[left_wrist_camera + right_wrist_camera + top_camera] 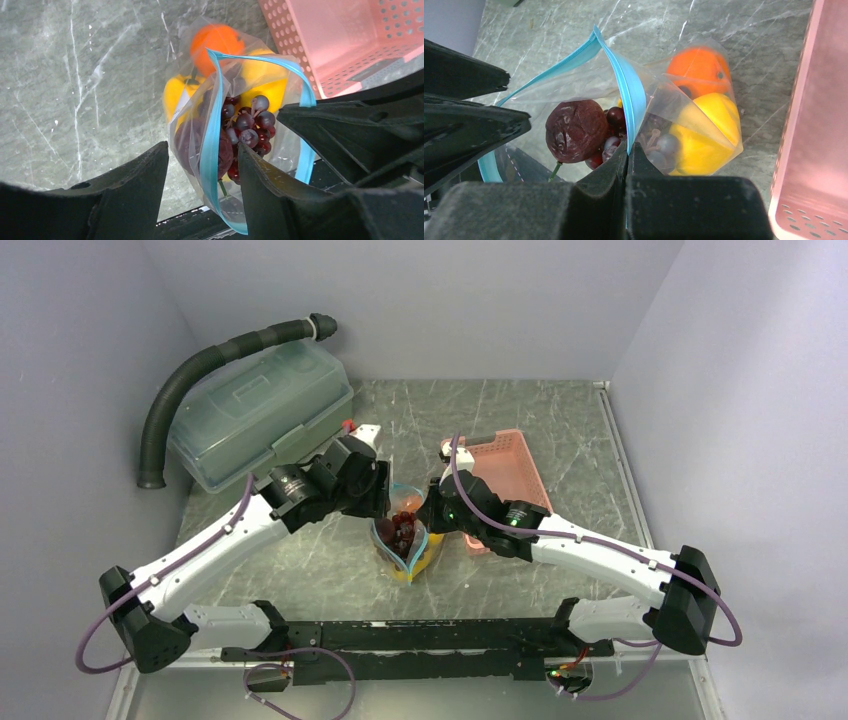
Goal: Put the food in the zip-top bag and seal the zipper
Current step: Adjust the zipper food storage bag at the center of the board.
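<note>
a black ribbed hose (215,350) curls at the far left behind a green-grey lidded box (262,410); both sit well apart from the work. next comes the left tool (202,150), its fingers standing apart and straddling one lip of the clear bag (405,540). whether they press on the plastic i cannot tell. it looks placed there to catch that lip and help close the mouth.

the bag stands on the surface (560,420) between the two arms, mouth up and gaping. the teal zipper (210,135) bows into a loop, so it is not sealed. the food lies inside: an orange (216,42) and yellow pieces (272,90) at the bottom, grapes (250,127) and a dark wrinkled round fruit (576,131) near the mouth. a pale patch (178,106) shows on the bag's wall, but no writing on it can be read.

the right tool (628,152) is pinched tight on the zipper partway along the right lip, probably to hold the floppy bag upright and keep the strip taut. the pink basket (500,465) lies just beside it on the right, with no fruit showing inside. filling seems done; sealing is what remains.
</note>
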`<state>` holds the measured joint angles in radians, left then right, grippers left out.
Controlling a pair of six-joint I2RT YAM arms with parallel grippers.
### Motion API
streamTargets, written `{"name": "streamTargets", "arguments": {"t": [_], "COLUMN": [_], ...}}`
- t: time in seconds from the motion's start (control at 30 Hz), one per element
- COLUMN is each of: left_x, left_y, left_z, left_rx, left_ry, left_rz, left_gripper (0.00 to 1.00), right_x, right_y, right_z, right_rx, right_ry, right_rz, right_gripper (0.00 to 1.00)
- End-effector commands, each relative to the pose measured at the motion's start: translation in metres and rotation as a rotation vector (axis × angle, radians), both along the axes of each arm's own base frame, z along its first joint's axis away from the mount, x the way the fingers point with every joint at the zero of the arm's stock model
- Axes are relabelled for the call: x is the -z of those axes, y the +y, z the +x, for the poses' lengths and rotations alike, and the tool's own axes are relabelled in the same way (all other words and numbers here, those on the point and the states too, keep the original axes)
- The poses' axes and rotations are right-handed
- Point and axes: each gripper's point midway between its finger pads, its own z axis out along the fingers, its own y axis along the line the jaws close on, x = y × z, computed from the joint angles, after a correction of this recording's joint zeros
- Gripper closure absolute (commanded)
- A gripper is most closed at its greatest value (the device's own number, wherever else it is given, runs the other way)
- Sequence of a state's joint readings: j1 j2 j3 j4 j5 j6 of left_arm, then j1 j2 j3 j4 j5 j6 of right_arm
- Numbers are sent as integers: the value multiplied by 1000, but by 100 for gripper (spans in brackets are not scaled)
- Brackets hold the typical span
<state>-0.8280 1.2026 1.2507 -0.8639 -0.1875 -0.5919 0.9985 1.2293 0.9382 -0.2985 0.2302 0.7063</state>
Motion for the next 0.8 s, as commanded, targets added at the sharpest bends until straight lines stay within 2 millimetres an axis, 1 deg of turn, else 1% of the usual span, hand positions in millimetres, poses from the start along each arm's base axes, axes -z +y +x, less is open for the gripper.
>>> {"name": "streamTargets", "arguments": {"t": [0.0, 0.1, 0.23, 0.4, 0.47, 0.5, 0.57, 0.63, 0.7, 0.77], "left_x": [10, 16, 17, 19, 18, 18, 16, 12, 3, -12], "left_y": [0, 1, 5, 13, 15, 17, 18, 19, 21, 22], "left_z": [4, 6, 8, 9, 9, 9, 9, 10, 12, 14], "left_rx": [-30, -35, -50, -71, -74, -78, -79, -80, -82, -80], "left_ry": [1, 7, 2, -3, -11, -12, -14, -24, -47, -82], "left_rz": [41, 71, 103, 141, 146, 149, 153, 155, 152, 140], "left_gripper": [43, 46, 50, 59, 65, 70, 85, 100, 100, 100], "right_x": [-17, -16, -14, -14, -17, -19, -25, -34, -47, -62], "right_y": [7, 8, 9, 10, 10, 9, 9, 9, 9, 9], "right_z": [4, 5, 5, 5, 5, 5, 5, 5, 6, 7], "right_rx": [-6, -7, -8, -8, -9, -10, -11, -15, -20, -27], "right_ry": [-39, -38, -36, -35, -39, -43, -51, -65, -84, -107], "right_rz": [38, 35, 32, 34, 42, 45, 51, 61, 66, 77], "right_gripper": [100, 100, 100, 100, 100, 100, 100, 100, 100, 100]}}
